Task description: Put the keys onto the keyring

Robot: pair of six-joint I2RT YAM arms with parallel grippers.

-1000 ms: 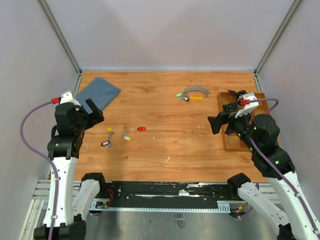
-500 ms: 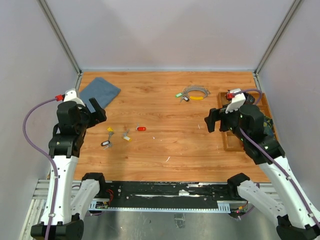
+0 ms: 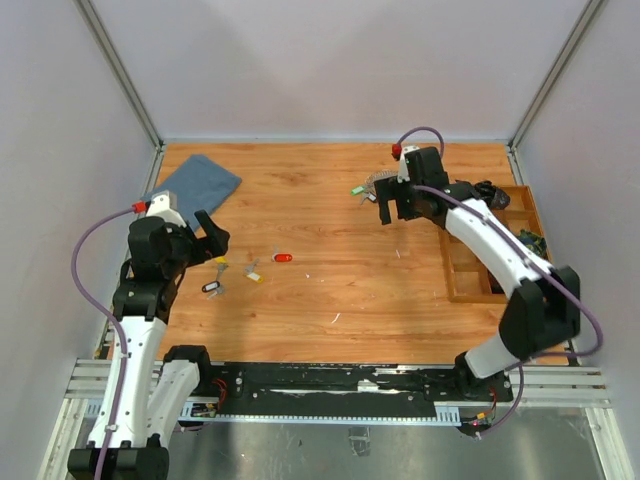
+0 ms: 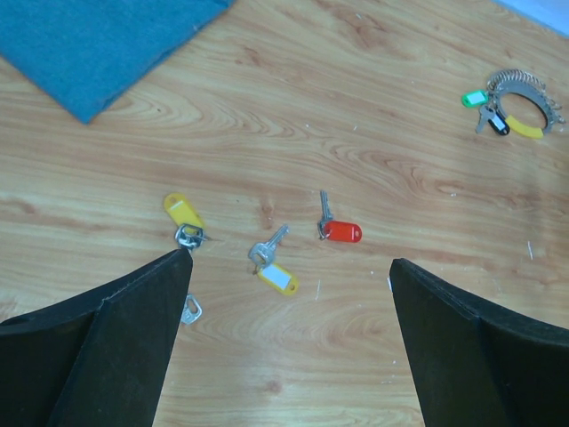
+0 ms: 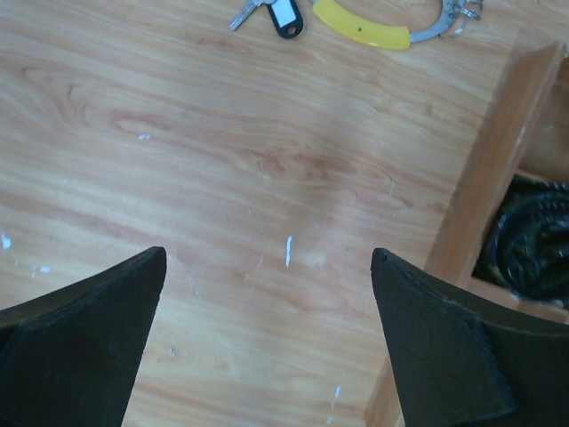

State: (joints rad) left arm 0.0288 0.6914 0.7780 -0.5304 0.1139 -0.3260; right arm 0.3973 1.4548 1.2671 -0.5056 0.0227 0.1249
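Several loose keys lie on the wooden table left of centre: a red-tagged key (image 3: 283, 257) (image 4: 342, 232), a yellow-tagged key (image 3: 221, 259) (image 4: 182, 211), a yellow tag with a white label (image 3: 252, 272) (image 4: 278, 277) and a black-tagged key (image 3: 211, 288). The keyring (image 3: 392, 182) (image 4: 523, 100), with green, black and yellow tags, lies at the far middle. My left gripper (image 3: 208, 237) (image 4: 290, 258) hovers open above the loose keys. My right gripper (image 3: 398, 208) (image 5: 268, 253) hangs open over bare wood just in front of the keyring, whose yellow tag (image 5: 360, 27) shows at the top of the right wrist view.
A blue cloth (image 3: 195, 185) (image 4: 98, 44) lies at the far left corner. A wooden tray (image 3: 462, 270) (image 5: 493, 169) holding black cable bundles (image 5: 533, 245) stands along the right edge. Grey walls enclose the table.
The right arm swung from over the tray at the right to the far middle beside the keyring. The left gripper shifted slightly right toward the loose keys. Both stayed open.
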